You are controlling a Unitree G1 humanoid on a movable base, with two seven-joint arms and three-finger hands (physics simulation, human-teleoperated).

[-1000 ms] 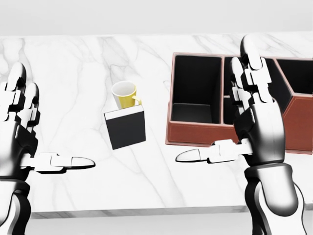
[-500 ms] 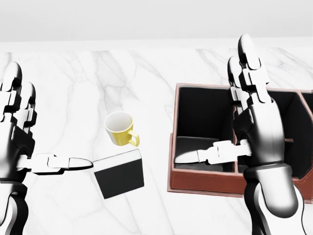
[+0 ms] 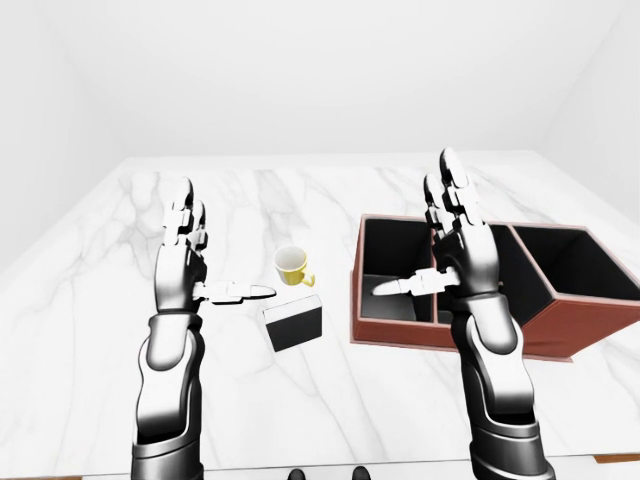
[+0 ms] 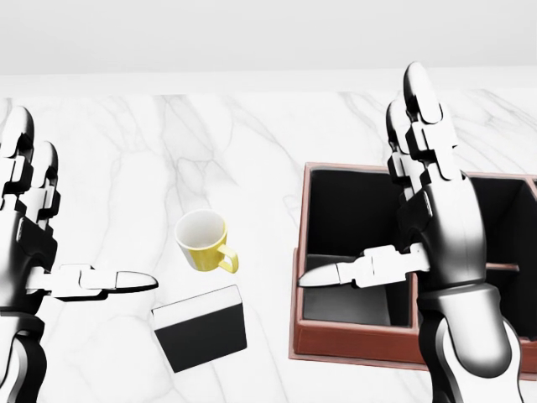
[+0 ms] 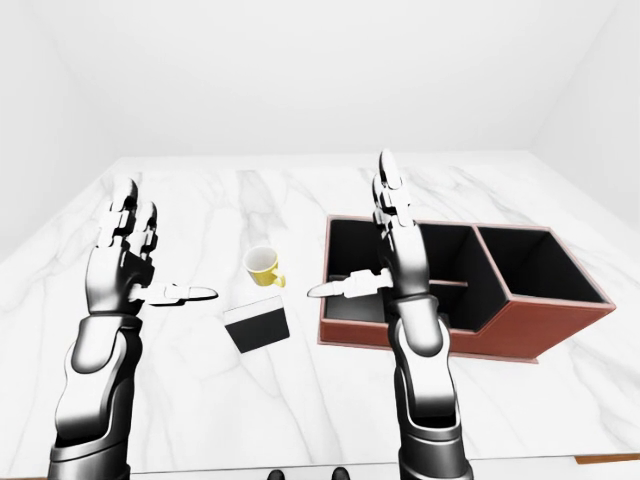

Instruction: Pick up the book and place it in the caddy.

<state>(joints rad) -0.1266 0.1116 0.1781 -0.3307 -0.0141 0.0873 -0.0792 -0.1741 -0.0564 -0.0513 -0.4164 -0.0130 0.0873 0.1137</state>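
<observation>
Camera moved closer; book [image 4: 201, 327] slid lower, caddy [image 4: 352, 344] cut off right, both hands' fingers [image 4: 126, 280] spread.

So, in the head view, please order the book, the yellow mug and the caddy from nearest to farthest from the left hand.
From the left hand:
1. Book, just right of and below the thumb.
2. Yellow mug, right of the thumb tip; nearly as close.
3. Caddy, far right.

The surface [image 4: 252, 143] looks like polished white marble with grey veins. The book [image 4: 201, 328] has a matt black cover. The caddy [image 5: 520, 325] shows textured reddish-brown walls, leather-like, with a dull black lining. The cup [image 4: 204, 242] is glossy yellow. Both arms look like matt black and grey-white plastic.
</observation>
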